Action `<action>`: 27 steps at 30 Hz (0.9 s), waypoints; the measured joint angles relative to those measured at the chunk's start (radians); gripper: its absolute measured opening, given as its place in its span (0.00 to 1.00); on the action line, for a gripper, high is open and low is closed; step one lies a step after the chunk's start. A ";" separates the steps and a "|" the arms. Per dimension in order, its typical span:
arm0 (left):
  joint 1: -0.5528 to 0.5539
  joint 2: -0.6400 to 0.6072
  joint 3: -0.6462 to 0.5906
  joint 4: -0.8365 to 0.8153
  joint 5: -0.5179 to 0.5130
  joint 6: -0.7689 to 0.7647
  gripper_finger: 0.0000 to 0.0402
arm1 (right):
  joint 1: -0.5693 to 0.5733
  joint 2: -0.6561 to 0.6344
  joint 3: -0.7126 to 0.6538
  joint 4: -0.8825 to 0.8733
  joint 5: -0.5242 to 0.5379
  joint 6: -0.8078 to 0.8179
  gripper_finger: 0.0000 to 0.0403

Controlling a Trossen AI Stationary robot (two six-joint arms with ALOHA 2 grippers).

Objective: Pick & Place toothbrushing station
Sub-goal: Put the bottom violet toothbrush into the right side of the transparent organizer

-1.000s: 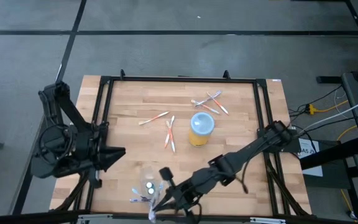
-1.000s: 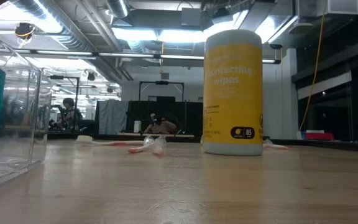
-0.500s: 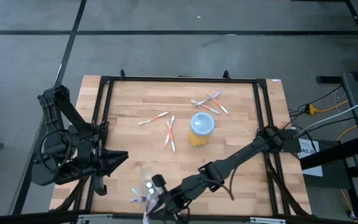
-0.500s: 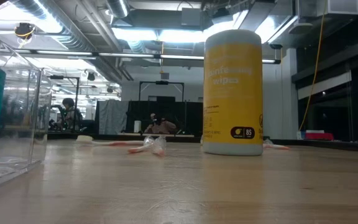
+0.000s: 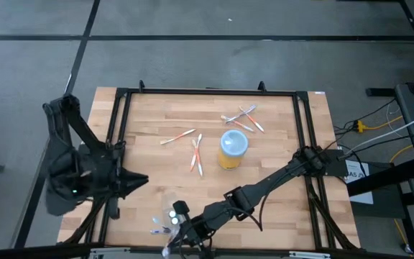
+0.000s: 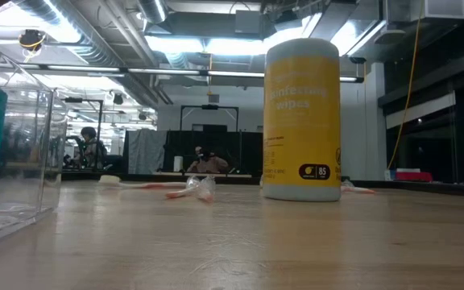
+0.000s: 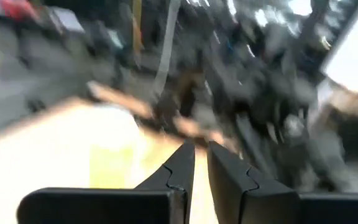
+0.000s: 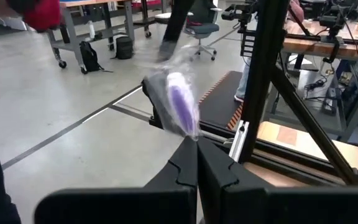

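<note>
With its jaws clenched on a clear-wrapped purple-headed toothbrush (image 8: 179, 106), long axis running straight out from the tips, right gripper (image 5: 180, 232) sits at table's 6 o'clock edge, beside the clear plastic box (image 5: 169, 208) at its 11. Left gripper (image 5: 139, 181), nearly closed and empty, is moving at 9. Yellow wipes canister with pale-blue lid (image 5: 233, 148) stands at 1 o'clock, between loose toothbrush clusters (image 5: 196, 153).

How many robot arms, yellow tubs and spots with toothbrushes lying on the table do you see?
Robot arms: 2 (left gripper, right gripper)
Yellow tub: 1
Spots with loose toothbrushes: 3
Total: 6
</note>
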 joint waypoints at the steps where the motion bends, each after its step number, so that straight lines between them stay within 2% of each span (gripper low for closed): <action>1: 0.014 -0.013 0.000 -0.114 0.068 -0.114 0.09 | 0.000 0.000 0.000 0.000 0.000 0.003 0.00; 5: 0.022 -0.036 0.000 -0.476 0.253 -0.456 0.08 | 0.000 0.000 0.000 -0.007 -0.003 0.019 0.00; 8: 0.013 -0.057 0.000 -0.670 0.475 -0.622 0.08 | 0.000 0.000 0.000 0.002 -0.003 0.021 0.00; 11: -0.001 -0.065 0.000 -0.776 0.650 -0.719 0.08 | 0.000 0.000 0.001 0.037 0.022 0.022 0.00; 14: -0.026 -0.077 0.000 -0.821 0.779 -0.758 0.08 | -0.003 0.001 0.001 0.042 0.067 0.014 0.00; 16: -0.044 -0.082 -0.001 -0.841 0.812 -0.772 0.08 | -0.009 0.001 0.001 0.051 0.091 0.013 0.00; 19: -0.075 -0.108 -0.001 -0.845 0.809 -0.801 0.08 | -0.018 0.001 0.001 0.059 0.122 0.007 0.00; 27: -0.172 -0.188 -0.001 -0.848 0.722 -0.877 0.08 | -0.040 0.001 0.001 0.059 0.136 -0.013 0.00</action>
